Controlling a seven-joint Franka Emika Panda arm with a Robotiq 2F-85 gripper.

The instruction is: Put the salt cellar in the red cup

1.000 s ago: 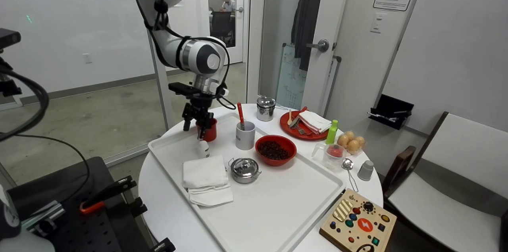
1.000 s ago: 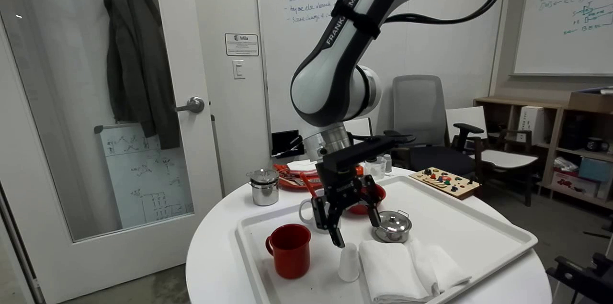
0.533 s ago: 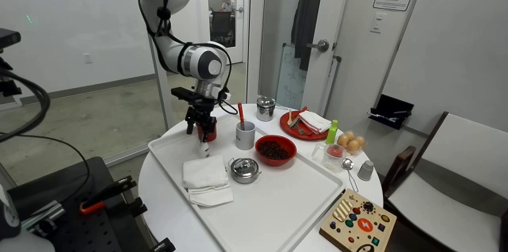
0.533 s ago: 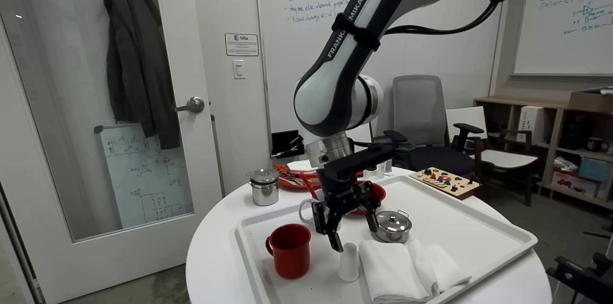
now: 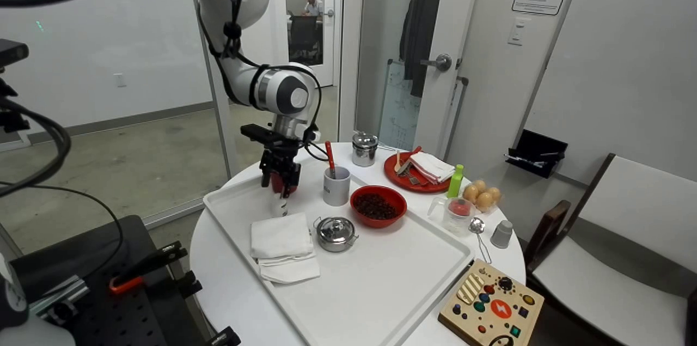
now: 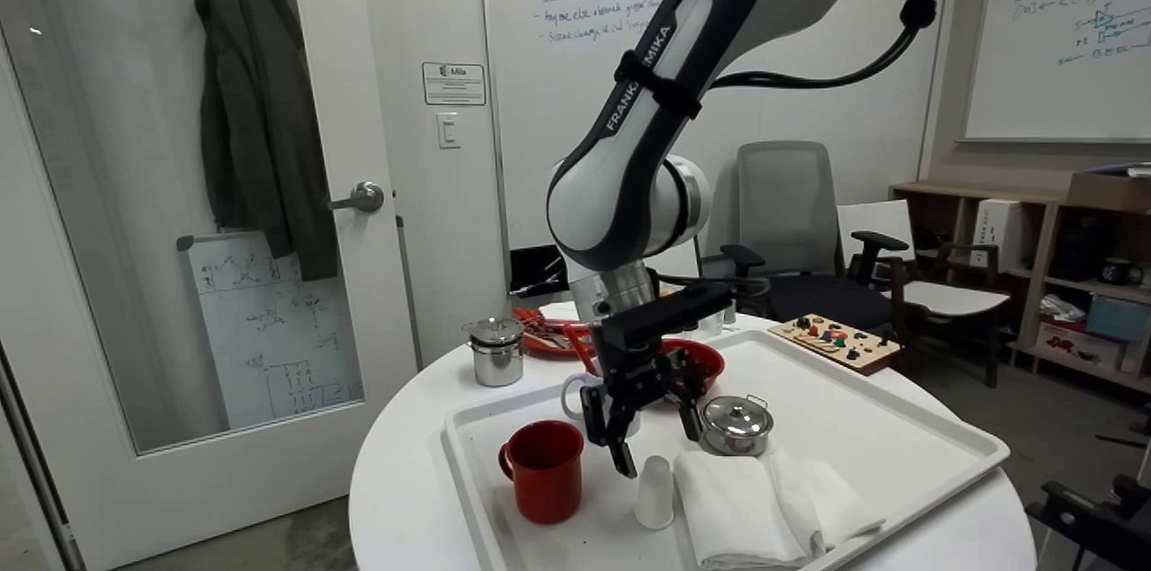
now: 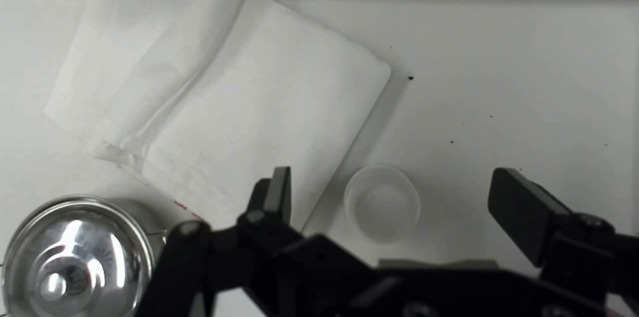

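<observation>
The white salt cellar (image 6: 655,499) stands upright on the white tray (image 6: 845,405) on the table (image 6: 400,472), not yet grasped. The gripper (image 6: 661,450) hangs close by it with fingers spread wide. In the wrist view the salt cellar shows in the gap between them, with room to either side; whether the fingertips reach below its top, the exterior views do not settle.

The step in hand looks like the last of the approach before the pinch. Best to line the fingers up so the salt cellar sits midway between them, then come straight down so neither tip clips it. The folded white napkin (image 7: 279,92) lies just beside the salt cellar, so the finger on that side should go between the two, not onto the cloth. The body seems to narrow upward; a low, slow squeeze would likely slip less than one near the rounded top.

The red mug (image 6: 547,486) stands near the salt cellar, opposite the napkin, its handle pointing away and its mouth seemingly wide enough; lift well clear of its rim before crossing.
</observation>
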